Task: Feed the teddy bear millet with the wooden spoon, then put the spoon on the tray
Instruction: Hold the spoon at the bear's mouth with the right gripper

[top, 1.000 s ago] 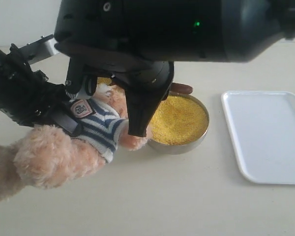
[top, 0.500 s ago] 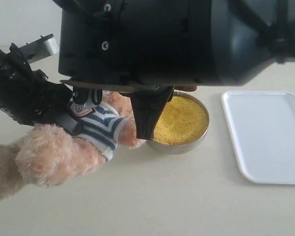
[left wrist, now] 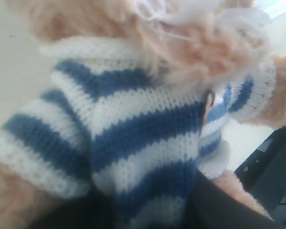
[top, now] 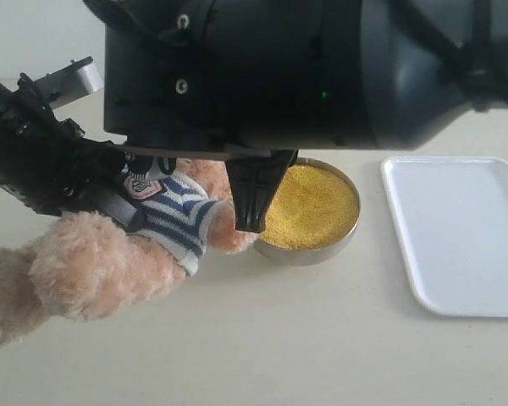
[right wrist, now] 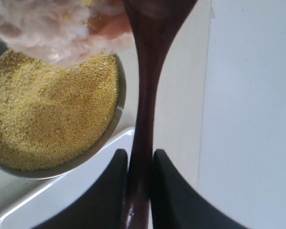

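Step in hand, by judgement: feeding at the mouth. Tray placement not yet done.

Left gripper (top: 118, 207): jaws partly closed, clamped on the striped torso of the teddy bear (top: 176, 222), with knit bunched between the dark fingers (left wrist: 219, 210) in the left wrist view. Bear tilted at 9 o'clock of the steel bowl (top: 309, 252), legs toward 8 o'clock, one paw just beside the rim.

Right gripper (right wrist: 139, 191): jaws nearly closed, pinching the slim handle of the wooden spoon (right wrist: 147, 90), no gap visible between pads and wood. Spoon head up against the muzzle fur and cropped at the frame edge, so impossible to tell its load. A few yellow grains lodged in the fur. Spoon hidden behind the arm in the exterior view.

Millet (top: 313, 203): heaped in the bowl, near rim level.
Tray (top: 457, 237): on the table (top: 262, 338) at 3 o'clock of the bowl, a narrow gap between.

To do well:
- Hold the bear steady with the left grip.
- Tip the spoon slowly, on the bowl side, to drop any spill back into the grain.
- Avoid pressing into the plush: soft, likely to give and twist in the clamp.
- Then swing toward 3 o'clock, lower flat inside the raised rim, and only then release.
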